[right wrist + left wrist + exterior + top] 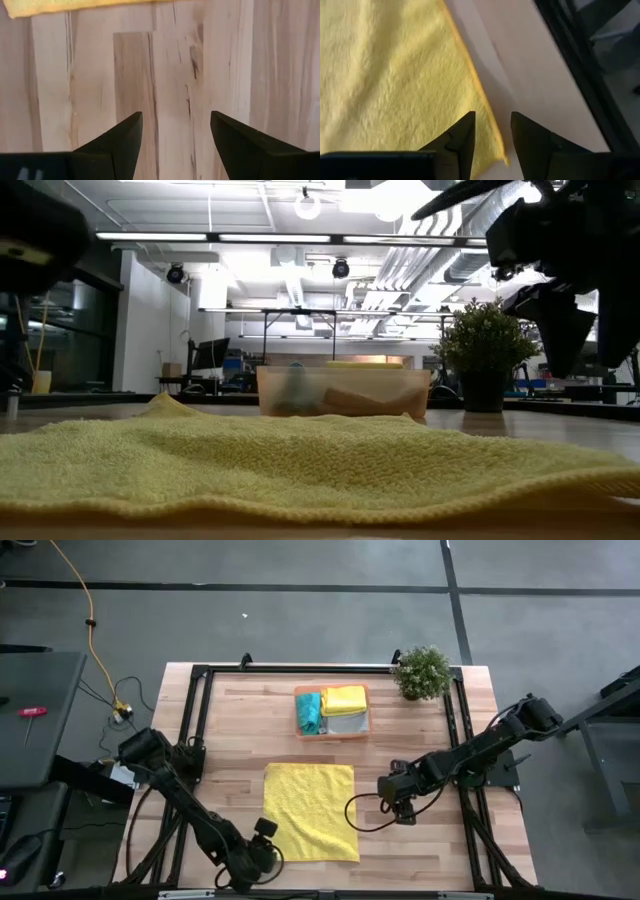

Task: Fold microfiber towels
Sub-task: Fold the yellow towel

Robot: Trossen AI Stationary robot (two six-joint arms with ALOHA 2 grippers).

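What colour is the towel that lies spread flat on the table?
Yellow; the towel shows best in the high view.

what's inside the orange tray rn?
The translucent orange rectangular tray holds a folded teal-blue cloth, a folded yellow microfiber towel and a light grey cloth. Anything beneath them is covered.
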